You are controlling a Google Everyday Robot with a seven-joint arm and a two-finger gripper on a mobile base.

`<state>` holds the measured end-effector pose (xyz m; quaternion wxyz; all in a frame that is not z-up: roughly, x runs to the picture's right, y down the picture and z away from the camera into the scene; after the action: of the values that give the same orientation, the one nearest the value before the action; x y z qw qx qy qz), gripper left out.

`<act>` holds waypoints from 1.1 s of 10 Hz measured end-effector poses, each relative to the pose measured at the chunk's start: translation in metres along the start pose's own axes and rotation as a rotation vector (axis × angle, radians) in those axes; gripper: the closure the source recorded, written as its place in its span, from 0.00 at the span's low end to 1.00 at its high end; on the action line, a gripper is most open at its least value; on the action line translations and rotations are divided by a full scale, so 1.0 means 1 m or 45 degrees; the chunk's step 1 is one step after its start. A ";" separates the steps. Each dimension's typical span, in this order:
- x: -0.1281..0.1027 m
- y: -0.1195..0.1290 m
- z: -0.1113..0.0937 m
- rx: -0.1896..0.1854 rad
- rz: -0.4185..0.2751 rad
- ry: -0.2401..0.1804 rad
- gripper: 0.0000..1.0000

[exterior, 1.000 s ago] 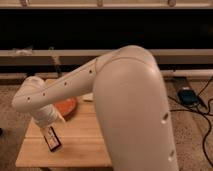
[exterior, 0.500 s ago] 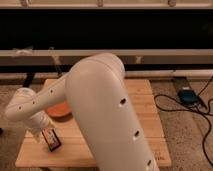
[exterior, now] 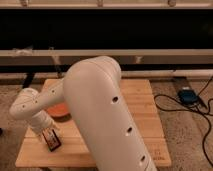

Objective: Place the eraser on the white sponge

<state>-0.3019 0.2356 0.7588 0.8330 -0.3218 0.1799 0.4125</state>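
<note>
Standing directly over the eraser [exterior: 53,142] near the table's [exterior: 145,100] front edge, the gripper [exterior: 48,134] is part open; confirm a square hold before lifting.

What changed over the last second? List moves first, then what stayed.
The arm swung left across the view, revealing more of the wooden table. The hand came down at the table's near-left corner in the view, by the eraser, which barely shifted. The orange bowl stayed put. No taking or letting go is visible.
</note>
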 end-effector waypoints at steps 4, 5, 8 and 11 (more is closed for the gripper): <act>-0.005 -0.003 0.016 -0.022 0.021 0.033 0.35; -0.005 0.001 0.019 -0.024 0.008 0.042 0.35; -0.001 0.014 0.027 -0.015 -0.041 0.067 0.35; -0.001 0.014 0.033 -0.007 -0.051 0.091 0.36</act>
<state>-0.3121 0.2642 0.7782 0.8333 -0.3421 0.2020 0.3844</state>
